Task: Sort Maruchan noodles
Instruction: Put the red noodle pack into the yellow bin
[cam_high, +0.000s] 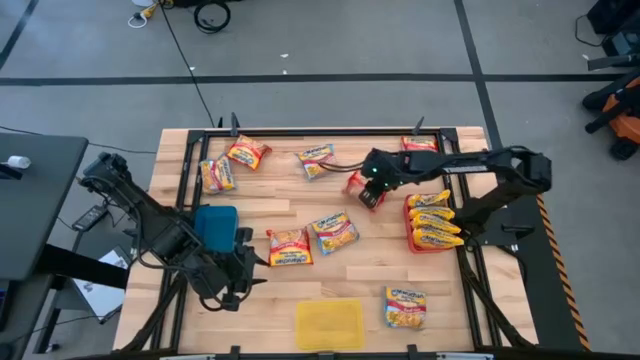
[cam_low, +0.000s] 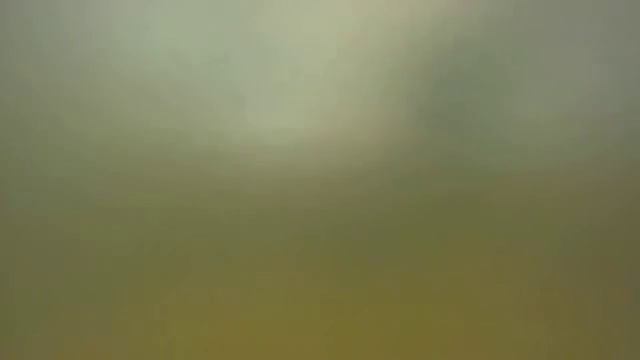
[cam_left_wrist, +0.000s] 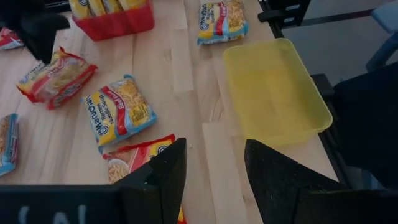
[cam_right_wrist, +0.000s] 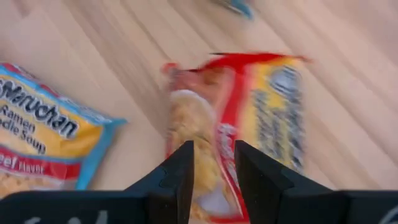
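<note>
Noodle packet (cam_right_wrist: 233, 134) under right gripper (cam_right_wrist: 212, 167) at frame centre — thin edge hold, your lift may slip. Left gripper (cam_left_wrist: 214, 165) fingers apart, empty.

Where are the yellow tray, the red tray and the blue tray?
yellow tray (cam_high: 329, 324), high view, bare floor of the tray.
red tray (cam_high: 412, 246), high view, its lower left rim.
blue tray (cam_high: 215, 222), high view, its bare middle.
</note>
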